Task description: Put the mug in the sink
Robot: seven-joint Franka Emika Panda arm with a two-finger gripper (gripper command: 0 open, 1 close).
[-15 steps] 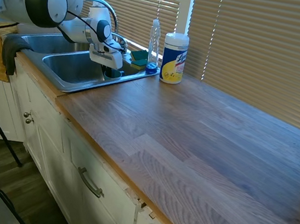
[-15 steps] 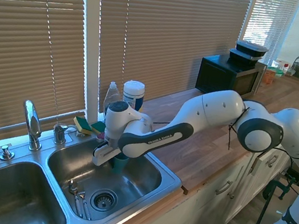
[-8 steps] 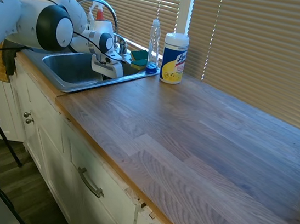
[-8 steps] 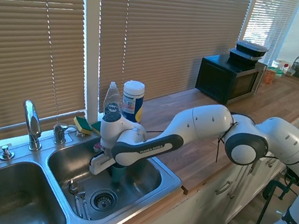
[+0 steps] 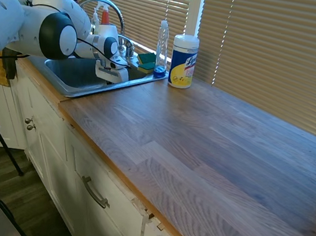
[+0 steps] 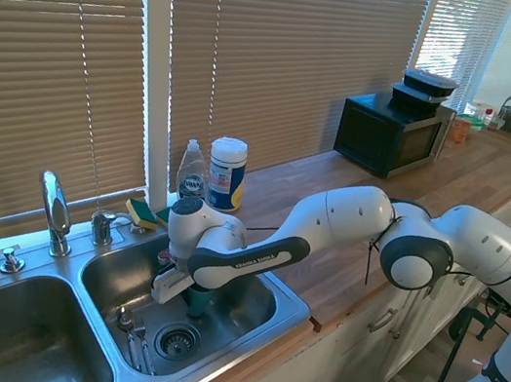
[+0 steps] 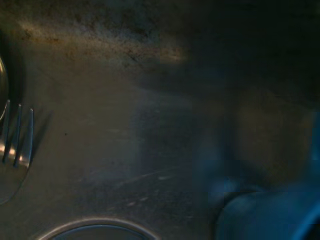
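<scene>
The teal-blue mug [image 6: 201, 299] hangs upright low inside the right basin of the stainless-steel sink [image 6: 293, 305], just above the basin floor. My gripper [image 6: 195, 291] is shut on the mug from above. The first exterior view shows the gripper [image 5: 110, 74] dipped behind the sink [image 5: 63, 86] rim, which hides the mug. In the wrist view the mug [image 7: 270, 215] is a blurred teal shape at the lower right over the steel floor. I cannot tell whether it touches the floor.
A fork [image 6: 132, 338] lies beside the drain [image 6: 176, 339] in the same basin. Sponges [image 6: 145, 213], a clear bottle [image 6: 191, 174] and a white-and-yellow canister [image 6: 226, 170] stand behind the sink. The faucet [image 6: 54, 211] rises between the basins.
The gripper has gone down deeper into the right basin, carrying the mug with it. In the first exterior view the mug has dropped out of sight below the rim.
</scene>
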